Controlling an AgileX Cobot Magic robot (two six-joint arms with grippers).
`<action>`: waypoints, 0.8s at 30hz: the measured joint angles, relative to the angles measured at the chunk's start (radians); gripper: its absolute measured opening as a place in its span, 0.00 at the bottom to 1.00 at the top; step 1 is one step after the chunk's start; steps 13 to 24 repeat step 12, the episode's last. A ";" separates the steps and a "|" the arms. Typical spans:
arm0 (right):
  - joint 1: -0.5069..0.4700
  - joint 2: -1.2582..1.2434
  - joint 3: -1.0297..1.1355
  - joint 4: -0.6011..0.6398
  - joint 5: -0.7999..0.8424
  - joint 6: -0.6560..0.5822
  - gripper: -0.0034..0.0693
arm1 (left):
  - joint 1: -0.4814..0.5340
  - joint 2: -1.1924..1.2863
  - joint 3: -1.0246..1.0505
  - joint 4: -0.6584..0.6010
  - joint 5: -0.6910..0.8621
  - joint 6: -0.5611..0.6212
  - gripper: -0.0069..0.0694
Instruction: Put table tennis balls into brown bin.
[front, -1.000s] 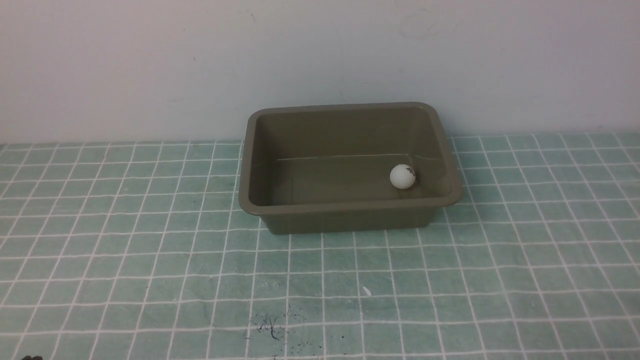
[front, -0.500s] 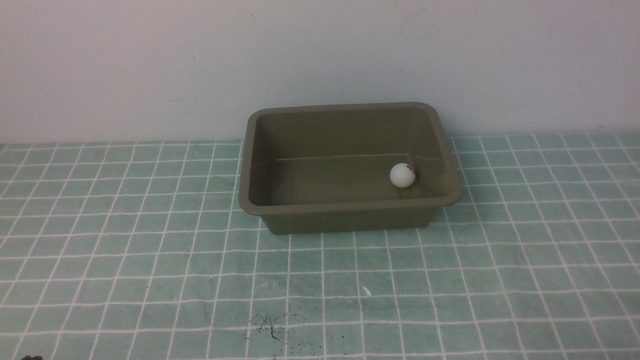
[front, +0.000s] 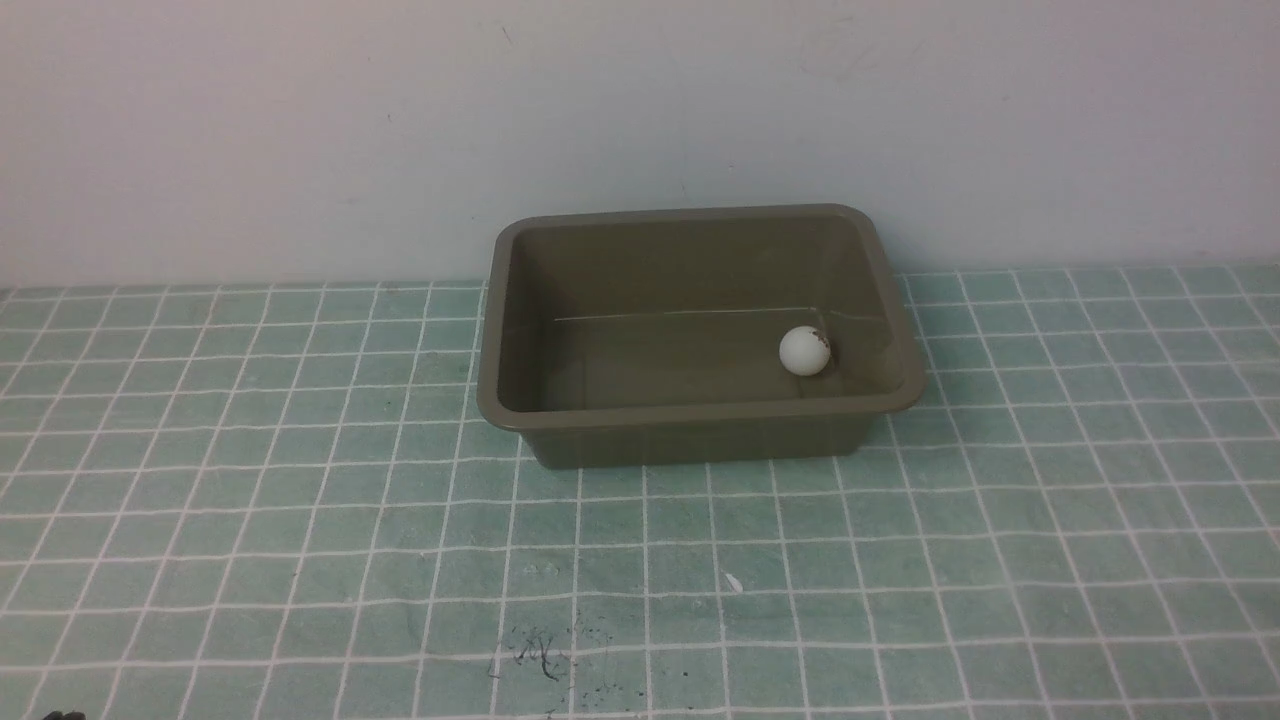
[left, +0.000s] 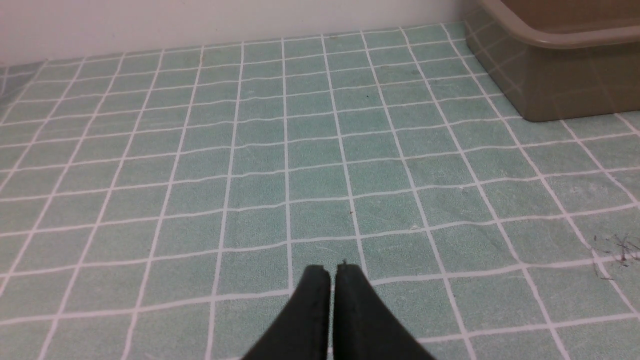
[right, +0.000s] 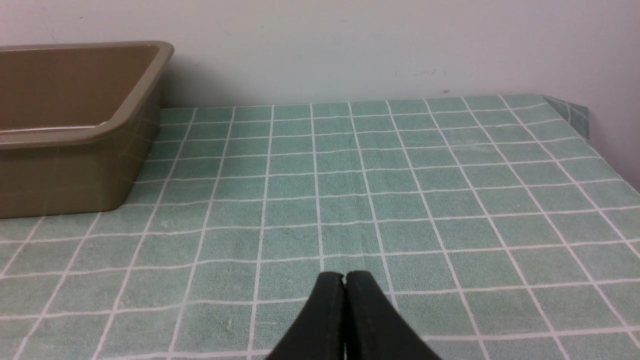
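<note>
The left gripper (left: 332, 270) has its two black fingers pressed together with nothing between them, poised low over bare green checked tablecloth (left: 310, 150). The right gripper (right: 344, 276) is the same: fingers closed tip to tip, empty, over open cloth. Neither arm shows in the front view, so both sit well back from the work area, apart from everything on the table.

Outward from the left gripper, the brown bin (left: 560, 65) shows only as a near corner and part of its rim at the edge of the wrist view. From the right gripper, the bin's other end is visible, its out-turned rim and sloping wall well clear of the fingers.

In the front view the bin stands against the white wall (front: 300, 130), and the white table tennis ball (front: 805, 351) lies on its floor, close to the robot's-right end wall, with a small dark mark near its top. No other ball can be seen on the cloth in any view; only a few dark scribble marks (front: 535, 655) and a tiny white fleck (front: 733, 582) show there.

Judging from this, the placing step looks done and the arms look parked. If no further ball appears, the next move calls for nothing more than staying clear; another ball would call for opening the nearer gripper before reaching for it.
</note>
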 joint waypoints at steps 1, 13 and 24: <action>0.000 0.000 0.000 0.000 0.000 0.000 0.03 | 0.000 0.000 0.000 0.000 0.000 0.000 0.08; 0.000 0.000 0.000 0.000 0.000 0.032 0.03 | 0.000 0.000 0.000 -0.001 0.000 0.000 0.08; 0.000 0.000 0.000 0.000 0.000 0.032 0.03 | 0.000 0.000 0.000 -0.001 0.000 0.000 0.08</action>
